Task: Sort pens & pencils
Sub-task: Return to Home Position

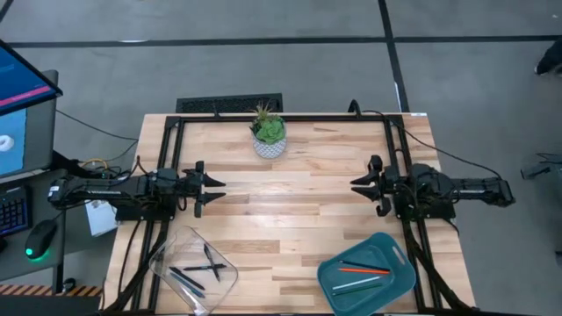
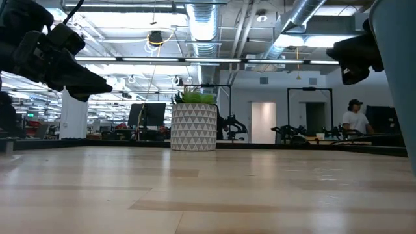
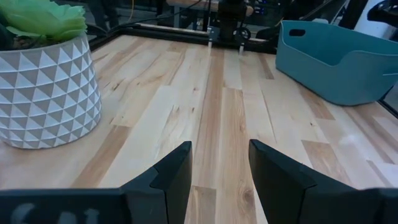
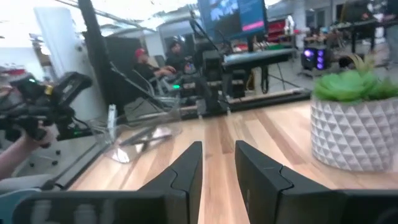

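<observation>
Jaws part-open, empty, both sides | left arm (image 1: 132, 191) and right arm (image 1: 443, 191) at opposite tabletop (image 1: 290, 206) edges | pens (image 1: 204, 266) in clear bin (image 1: 189, 240), pencils (image 1: 360, 271) in blue bin (image 1: 378, 244) — sorting judged done, hence parked

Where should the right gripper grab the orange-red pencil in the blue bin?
Probably mid-shaft, from straight above. The orange-red pencil lies flat on the floor of the blue bin, whose walls block any side approach; close the fingers across its thin shaft. The right gripper hovers open above the table.
</observation>
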Controlling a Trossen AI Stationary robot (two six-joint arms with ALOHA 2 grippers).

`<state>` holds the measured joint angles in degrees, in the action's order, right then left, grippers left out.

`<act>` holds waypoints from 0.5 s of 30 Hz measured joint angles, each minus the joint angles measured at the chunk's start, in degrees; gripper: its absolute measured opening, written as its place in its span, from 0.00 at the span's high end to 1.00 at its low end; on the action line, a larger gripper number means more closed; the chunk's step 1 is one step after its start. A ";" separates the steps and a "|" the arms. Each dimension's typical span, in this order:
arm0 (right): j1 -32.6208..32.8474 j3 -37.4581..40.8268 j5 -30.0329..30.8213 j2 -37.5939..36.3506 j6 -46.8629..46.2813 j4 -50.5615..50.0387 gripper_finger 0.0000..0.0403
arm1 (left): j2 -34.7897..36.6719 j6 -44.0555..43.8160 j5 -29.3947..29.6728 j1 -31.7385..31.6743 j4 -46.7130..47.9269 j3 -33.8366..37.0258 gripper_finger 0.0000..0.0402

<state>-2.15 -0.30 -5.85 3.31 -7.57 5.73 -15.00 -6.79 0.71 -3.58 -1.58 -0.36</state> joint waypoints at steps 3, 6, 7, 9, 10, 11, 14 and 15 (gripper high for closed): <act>1.67 0.00 3.00 0.01 -0.20 -1.41 0.71 | 0.00 0.00 0.00 0.00 0.00 0.00 0.63; 2.78 0.00 3.61 0.00 0.52 -2.96 0.71 | 0.00 0.00 0.00 -0.02 0.00 0.00 0.63; 3.04 0.00 3.90 0.02 0.50 -3.54 0.71 | 0.00 0.00 0.02 0.00 0.00 0.00 0.63; 3.19 0.00 5.26 0.03 0.52 -5.02 0.71 | 0.00 0.00 0.02 0.00 0.00 0.00 0.63; 3.26 0.00 5.87 0.12 0.52 -5.04 0.71 | -0.01 0.01 0.02 -0.01 0.00 0.00 0.63; 3.27 0.00 6.15 0.06 0.56 -5.00 0.71 | 0.00 0.02 0.02 0.00 0.00 0.00 0.63; 2.72 0.00 6.17 0.07 1.32 -5.04 0.71 | 0.00 0.02 0.02 0.00 0.00 0.00 0.63; 2.45 0.00 6.19 0.07 1.51 -5.04 0.71 | 0.00 0.02 0.02 -0.01 0.00 0.00 0.63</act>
<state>0.29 -0.30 0.34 3.38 -6.06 0.69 -15.00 -6.77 0.73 -3.58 -1.58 -0.36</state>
